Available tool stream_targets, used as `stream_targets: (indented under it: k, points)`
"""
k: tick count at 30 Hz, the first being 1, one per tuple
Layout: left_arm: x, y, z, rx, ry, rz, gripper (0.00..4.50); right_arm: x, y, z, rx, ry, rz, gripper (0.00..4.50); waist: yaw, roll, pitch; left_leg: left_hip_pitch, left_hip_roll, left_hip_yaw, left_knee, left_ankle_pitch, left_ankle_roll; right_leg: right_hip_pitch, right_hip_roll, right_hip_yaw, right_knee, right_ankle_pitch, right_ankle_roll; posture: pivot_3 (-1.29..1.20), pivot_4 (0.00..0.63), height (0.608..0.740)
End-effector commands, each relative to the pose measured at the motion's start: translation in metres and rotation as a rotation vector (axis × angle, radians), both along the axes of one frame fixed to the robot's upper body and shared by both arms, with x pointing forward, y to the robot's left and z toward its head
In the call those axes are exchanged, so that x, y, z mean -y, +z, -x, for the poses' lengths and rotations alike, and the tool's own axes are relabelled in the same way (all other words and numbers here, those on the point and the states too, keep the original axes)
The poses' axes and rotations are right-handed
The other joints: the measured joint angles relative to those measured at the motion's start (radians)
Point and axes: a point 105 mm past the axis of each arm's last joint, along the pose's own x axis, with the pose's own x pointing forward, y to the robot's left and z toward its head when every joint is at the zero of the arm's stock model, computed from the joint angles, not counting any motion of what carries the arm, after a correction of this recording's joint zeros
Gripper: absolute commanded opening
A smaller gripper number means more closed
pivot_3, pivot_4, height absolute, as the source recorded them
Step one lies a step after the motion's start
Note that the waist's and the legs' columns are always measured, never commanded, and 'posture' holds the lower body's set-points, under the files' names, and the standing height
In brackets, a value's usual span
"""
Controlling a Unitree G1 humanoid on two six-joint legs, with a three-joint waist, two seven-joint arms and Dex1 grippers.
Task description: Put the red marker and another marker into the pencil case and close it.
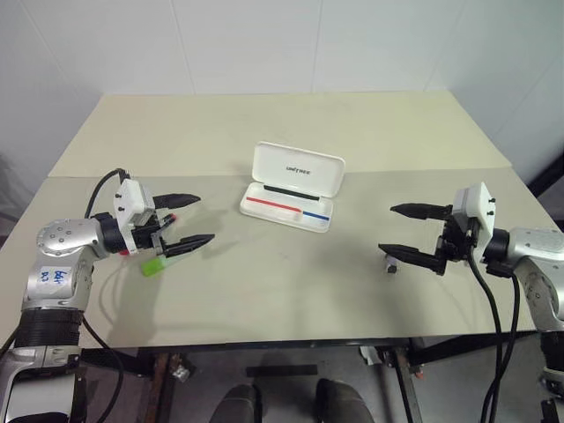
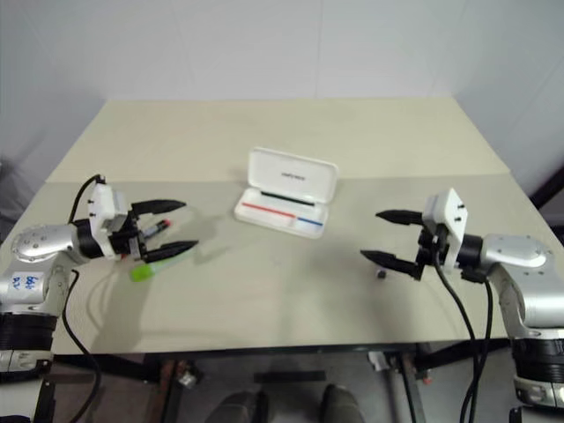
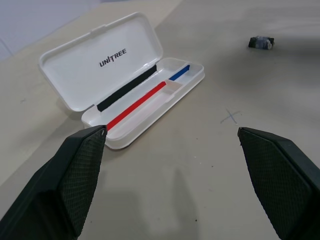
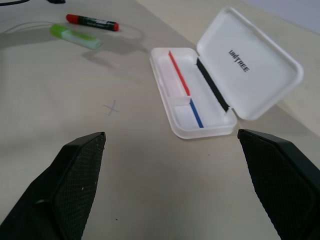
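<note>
Left gripper (image 1: 192,220) is hovering with fingers spread wide and nothing between them. The green marker (image 4: 75,36) is lying on the table (image 1: 291,291) just below it, the red marker (image 4: 92,21) touching or just beside the green, past it. Right gripper (image 1: 405,232) is likewise hanging spread and empty, a small dark object (image 1: 389,263) just beneath. Farther off, between both grippers, the pencil case (image 1: 293,187) is sitting with lid propped open, probably ready for loading.
</note>
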Motion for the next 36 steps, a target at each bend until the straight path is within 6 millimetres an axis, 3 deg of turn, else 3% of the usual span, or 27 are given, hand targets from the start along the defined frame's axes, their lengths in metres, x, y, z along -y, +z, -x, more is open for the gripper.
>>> stream_targets:
  k: [1, 9, 15, 18, 21, 29, 36]
  points:
    - [0.004, 0.012, 0.002, 0.05, -0.009, -0.006, 4.47, -0.003, 0.013, 0.001, 0.056, 0.006, -0.002, 4.5, -0.001, 0.0, 0.0, 0.0, 0.0, 0.0, 0.0, 0.0, 0.0, 0.0, 0.0, 0.0, 0.0, 0.0, 0.0, 0.0, 0.15, 0.74]
    - [0.005, 0.013, 0.002, 0.048, -0.019, -0.01, 4.47, -0.031, 0.017, 0.003, 0.004, 0.081, 0.085, 4.5, -0.005, 0.0, 0.0, 0.0, 0.001, 0.002, 0.001, -0.001, 0.001, -0.001, 0.0, 0.002, 0.0, 0.0, 0.0, 0.0, 0.15, 0.74]
    - [-0.004, 0.02, 0.003, 0.065, 0.01, -0.017, 4.47, -0.053, 0.017, -0.017, -0.015, 0.102, 0.123, 4.5, -0.004, 0.0, 0.0, 0.001, 0.002, 0.003, 0.001, -0.001, 0.0, -0.002, 0.001, 0.003, -0.001, 0.001, -0.002, 0.0, 0.15, 0.74]
    - [-0.013, 0.022, 0.006, 0.069, 0.034, -0.028, 4.5, -0.064, 0.01, -0.034, -0.021, 0.105, 0.138, 3.91, -0.008, 0.0, 0.0, 0.0, 0.003, 0.004, 0.001, -0.001, 0.0, -0.002, 0.002, 0.004, -0.002, 0.002, -0.002, 0.0, 0.15, 0.74]
    - [-0.019, 0.023, 0.007, 0.07, 0.052, -0.033, 4.5, -0.078, 0.001, -0.042, -0.031, 0.149, 0.171, 2.97, -0.008, 0.0, 0.0, 0.0, 0.004, 0.005, 0.0, -0.001, 0.0, -0.003, 0.004, 0.004, -0.001, 0.002, -0.002, 0.0, 0.15, 0.74]
    - [-0.032, 0.025, 0.005, 0.068, 0.098, -0.044, 4.5, -0.109, -0.007, -0.07, -0.073, 0.162, 0.228, 2.97, -0.009, 0.0, 0.0, -0.001, 0.005, 0.006, 0.0, -0.001, -0.002, -0.004, 0.006, 0.005, 0.0, 0.002, -0.002, 0.0, 0.15, 0.74]
    - [-0.035, 0.025, 0.007, 0.072, 0.11, -0.046, 4.5, -0.117, -0.022, -0.087, -0.094, 0.161, 0.294, 2.97, -0.01, 0.0, 0.0, -0.002, 0.005, 0.007, 0.0, -0.002, -0.002, -0.005, 0.006, 0.005, 0.0, 0.002, -0.002, 0.0, 0.15, 0.74]
